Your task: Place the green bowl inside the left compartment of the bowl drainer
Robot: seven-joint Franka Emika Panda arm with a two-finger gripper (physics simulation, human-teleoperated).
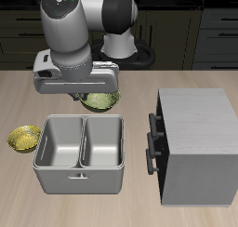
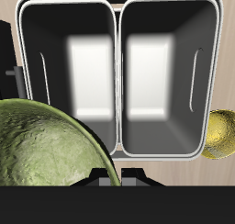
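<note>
A robot arm reaches over a wooden counter (image 1: 186, 82). Its gripper (image 1: 85, 99) hangs just behind the back edge of the drainer (image 1: 81, 180), a grey metal tub split into two deep wells, both empty.

The green bowl (image 1: 100, 101) sits at the gripper, just behind the drainer's back wall. In the wrist view the bowl (image 2: 46, 145) fills much of the frame, its dimpled inside turned toward the camera and its pale rim close to the dark fingertips (image 2: 101, 179). It looks as if the jaws are gripping the bowl by its rim, but the contact itself is hidden, so I cannot tell for sure, nor whether the bowl rests on the counter or is lifted clear.

A small yellow bowl (image 1: 23, 138) lies on the counter beside the drainer. A taller grey box (image 1: 195, 147) with dark handles stands on the drainer's other side.

The step in hand seems to be carrying the bowl over the drainer wall. To do it well, the bowl should rise high enough that its underside clears the back wall, then travel until its centre is over the left well. The bowl is about as wide as a well, so it should be centred and kept off the middle divider before lowering and releasing.
</note>
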